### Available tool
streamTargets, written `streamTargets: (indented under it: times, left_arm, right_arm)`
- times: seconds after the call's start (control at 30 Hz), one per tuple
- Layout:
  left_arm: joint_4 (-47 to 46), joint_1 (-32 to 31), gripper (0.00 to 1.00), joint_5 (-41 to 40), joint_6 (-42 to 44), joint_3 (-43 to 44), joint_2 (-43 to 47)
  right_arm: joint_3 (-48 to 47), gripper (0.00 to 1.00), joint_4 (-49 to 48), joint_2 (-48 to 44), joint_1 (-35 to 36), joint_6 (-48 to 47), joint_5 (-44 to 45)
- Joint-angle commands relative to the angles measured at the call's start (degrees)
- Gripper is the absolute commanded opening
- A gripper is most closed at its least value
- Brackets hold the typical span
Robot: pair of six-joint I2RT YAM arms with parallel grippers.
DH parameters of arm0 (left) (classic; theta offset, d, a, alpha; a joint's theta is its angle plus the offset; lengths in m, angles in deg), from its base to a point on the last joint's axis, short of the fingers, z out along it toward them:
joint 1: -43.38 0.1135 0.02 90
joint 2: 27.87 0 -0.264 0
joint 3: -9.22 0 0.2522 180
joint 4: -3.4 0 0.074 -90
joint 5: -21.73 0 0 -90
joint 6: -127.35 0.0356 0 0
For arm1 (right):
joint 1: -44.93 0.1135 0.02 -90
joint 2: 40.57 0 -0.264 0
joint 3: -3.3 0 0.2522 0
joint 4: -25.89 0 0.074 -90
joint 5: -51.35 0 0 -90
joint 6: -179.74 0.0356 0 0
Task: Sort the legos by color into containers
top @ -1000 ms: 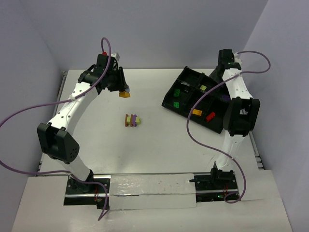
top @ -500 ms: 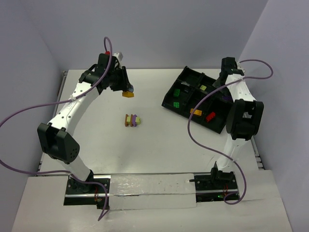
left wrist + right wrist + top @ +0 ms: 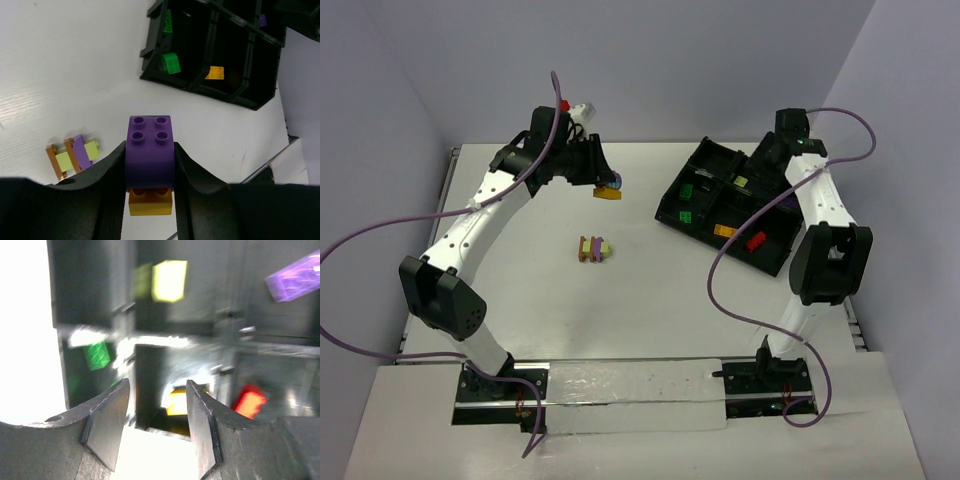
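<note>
Left gripper [image 3: 604,179] is clamping a purple-over-orange lego stack [image 3: 150,150] near the table's [image 3: 520,300] far edge; right gripper [image 3: 156,412] is hanging agape, empty, above the far-right-corner tray [image 3: 673,197].

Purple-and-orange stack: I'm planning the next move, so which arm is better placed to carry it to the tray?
Left, probably: the left claw is shut on the stack, while the right claw hangs open and empty over the tray.
</note>
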Motion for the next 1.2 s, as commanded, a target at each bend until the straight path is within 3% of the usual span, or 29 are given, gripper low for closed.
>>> streamTargets:
  times: [0.0, 0.27, 0.33, 0.53, 0.67, 0.87, 1.17]
  left_arm:
    - [-4.7, -0.3, 0.0, 6.7, -1.7, 1.8, 0.3]
    - [-9.3, 0.4, 0.0, 15.5, -8.2, 2.0, -0.8]
    - [-12.6, 1.9, 0.0, 20.2, -11.8, 0.7, -0.6]
    - [-26.0, 6.9, 0.0, 27.9, -21.3, -6.0, 1.5]
    - [-35.3, 8.4, 0.0, 30.5, -28.2, -8.8, 1.3]
    - [-48.7, 9.1, 0.0, 34.1, -37.5, -13.3, 1.0]
    - [-57.7, 9.7, 0.0, 35.6, -42.0, -16.7, 1.2]
  right_arm:
    - [0.8, 0.56, 0.3, -4.5, 6.7, -6.3, -12.2]
    - [-1.3, 0.56, 1.2, -6.2, 15.9, -15.1, -32.0]
    - [-2.4, 0.56, -0.3, -5.8, 16.9, -14.8, -40.9]
    - [-1.0, 0.56, -10.0, -7.3, 17.2, -8.8, -55.9]
    - [2.1, 0.56, -21.6, -9.8, 17.2, -0.3, -64.2]
    - [6.3, 0.61, -39.6, -10.8, 18.5, 13.9, -68.2]
    - [4.2, 0.67, -44.9, -8.1, 20.5, 18.6, -65.6]
